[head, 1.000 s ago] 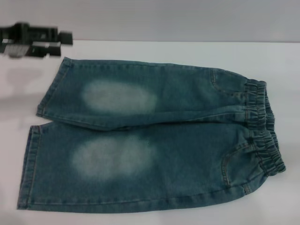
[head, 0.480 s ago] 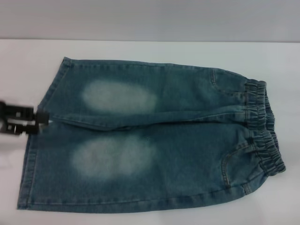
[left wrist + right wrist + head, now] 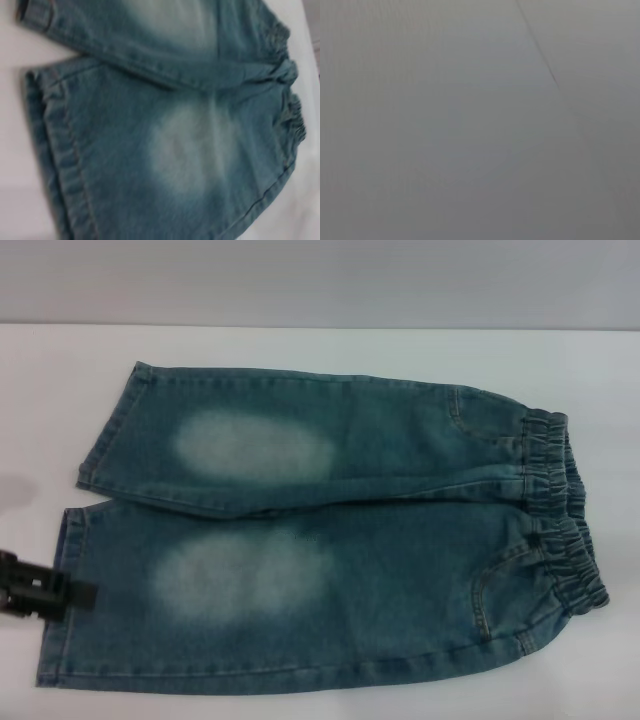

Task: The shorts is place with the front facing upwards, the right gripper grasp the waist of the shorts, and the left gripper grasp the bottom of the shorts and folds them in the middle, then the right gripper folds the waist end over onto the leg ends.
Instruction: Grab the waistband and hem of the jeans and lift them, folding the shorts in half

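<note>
White table (image 3: 330, 345), flat shorts (image 3: 330, 530), left claw (image 3: 85, 592) beside hem

Your head camera looks down on the whole shorts (image 3: 320, 530); your left wrist camera sits close over their hems (image 3: 55, 150); your right wrist camera faces blank grey.

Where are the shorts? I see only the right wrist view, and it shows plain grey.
Observer: The shorts lie flat on the white table, waistband toward the robot's right.
Operator: Is the left gripper near them?
Observer: Yes, the left gripper is at the hem of the near leg.
Operator: Does the head view show the right gripper?
Observer: No, it is not in view there.
</note>
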Motion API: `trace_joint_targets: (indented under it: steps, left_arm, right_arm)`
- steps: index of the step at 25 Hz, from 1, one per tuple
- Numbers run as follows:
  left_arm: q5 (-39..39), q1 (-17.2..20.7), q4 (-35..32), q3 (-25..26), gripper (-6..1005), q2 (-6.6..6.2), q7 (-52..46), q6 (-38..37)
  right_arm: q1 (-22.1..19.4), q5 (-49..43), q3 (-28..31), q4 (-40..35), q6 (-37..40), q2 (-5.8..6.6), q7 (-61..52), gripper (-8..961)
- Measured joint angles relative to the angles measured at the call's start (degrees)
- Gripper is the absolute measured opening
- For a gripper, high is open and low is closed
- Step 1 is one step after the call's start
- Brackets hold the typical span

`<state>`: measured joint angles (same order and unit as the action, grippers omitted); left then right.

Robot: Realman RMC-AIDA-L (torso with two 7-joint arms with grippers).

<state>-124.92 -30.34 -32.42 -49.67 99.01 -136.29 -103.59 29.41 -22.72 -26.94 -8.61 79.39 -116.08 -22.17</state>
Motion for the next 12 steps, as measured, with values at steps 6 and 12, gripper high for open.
trace_joint_targets:
  steps: [6,12]
  left_arm:
    - [-5.6,-0.1,1.2,0.3,795,0.24,0.2,0.5]
    - [-7.6,0.9,1.2,0.2,795,0.29,-0.4,1.4]
  right_arm:
    - [0.4,0.0,0.1,0.0,-1.0,0.19,0.0,434]
    - [0.9,0.0,-0.4,0.0,-1.8,0.48,0.0,435]
